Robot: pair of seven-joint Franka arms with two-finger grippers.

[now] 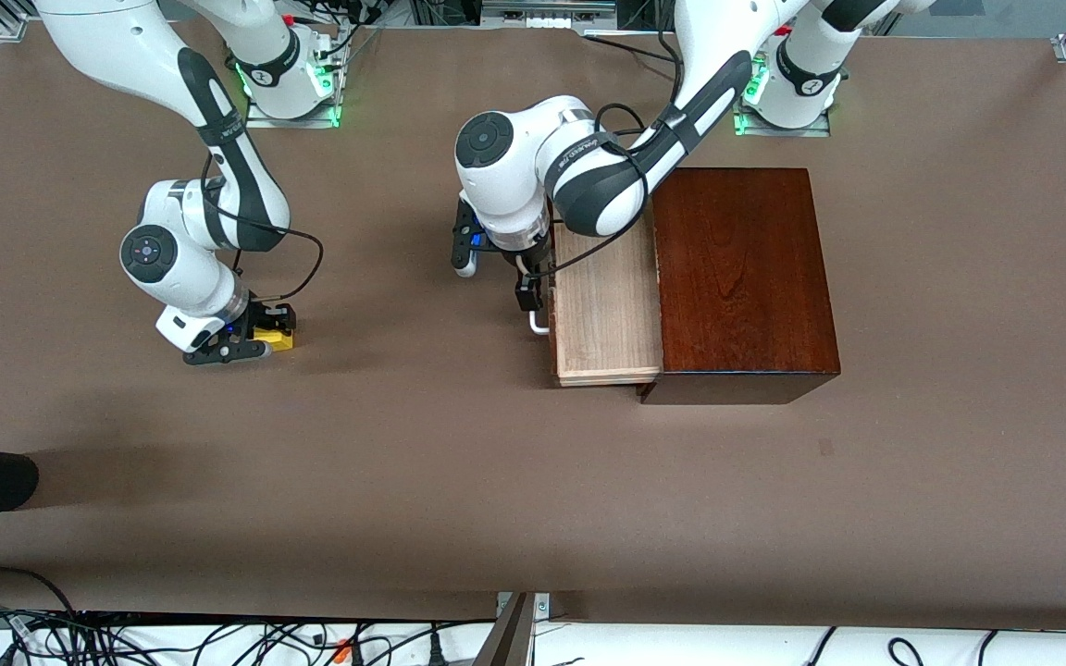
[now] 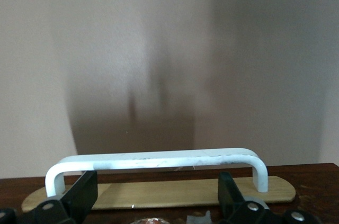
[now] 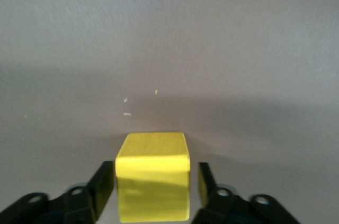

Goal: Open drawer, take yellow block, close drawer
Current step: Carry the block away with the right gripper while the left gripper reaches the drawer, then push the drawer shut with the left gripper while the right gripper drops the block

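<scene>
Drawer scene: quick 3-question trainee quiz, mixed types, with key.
1. True or false: the drawer is fully closed in the wooden box.
2. Where is the yellow block? A) in the drawer B) on the table between the right gripper fingers C) on top of the box
3. Fill in: the left gripper is at the drawer's white ____.

Key: 1 false, it is pulled out. 2 B; small gaps show on both sides of the block, so the fingers stand open. 3 handle.
</scene>
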